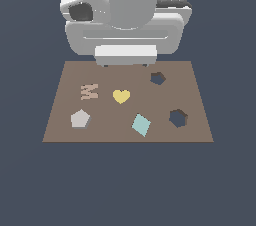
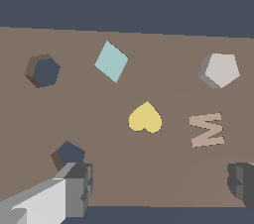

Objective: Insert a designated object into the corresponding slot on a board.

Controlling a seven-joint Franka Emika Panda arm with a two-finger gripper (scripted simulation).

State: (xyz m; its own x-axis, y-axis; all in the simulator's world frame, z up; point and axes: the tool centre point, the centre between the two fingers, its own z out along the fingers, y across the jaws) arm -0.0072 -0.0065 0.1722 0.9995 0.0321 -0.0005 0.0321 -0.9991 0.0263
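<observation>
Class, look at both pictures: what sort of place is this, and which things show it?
Most likely a simulated test scene, not a real room: a plain dark floor with no surroundings, a flat brown board with cut-out holes, and flat-shaded pieces like the grey pentagon block and yellow heart.

I see a yellow heart between a tan M letter and a teal diamond, with a hexagonal hole apart.
</observation>
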